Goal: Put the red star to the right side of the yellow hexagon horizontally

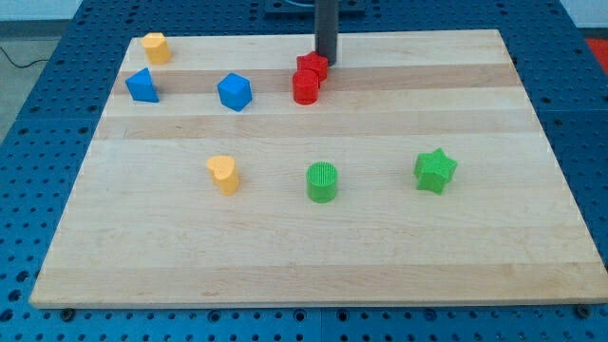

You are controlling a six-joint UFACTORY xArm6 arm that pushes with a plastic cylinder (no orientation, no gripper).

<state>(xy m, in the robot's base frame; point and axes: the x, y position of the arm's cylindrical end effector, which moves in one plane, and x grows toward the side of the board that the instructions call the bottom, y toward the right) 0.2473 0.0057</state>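
Observation:
The red star point(312, 66) sits near the top middle of the wooden board point(313, 256). It touches a red cylinder point(305, 89) just below it. The yellow hexagon point(155, 47) is at the board's top left corner, far to the left of the star. My tip point(327, 61) is at the star's upper right edge, touching it or nearly so; the dark rod rises out of the view's top.
A blue block point(142, 85) lies below the hexagon and a blue cube point(234, 91) sits left of the red pair. A yellow heart point(224, 175), a green cylinder point(322, 181) and a green star point(435, 171) line up across the lower middle.

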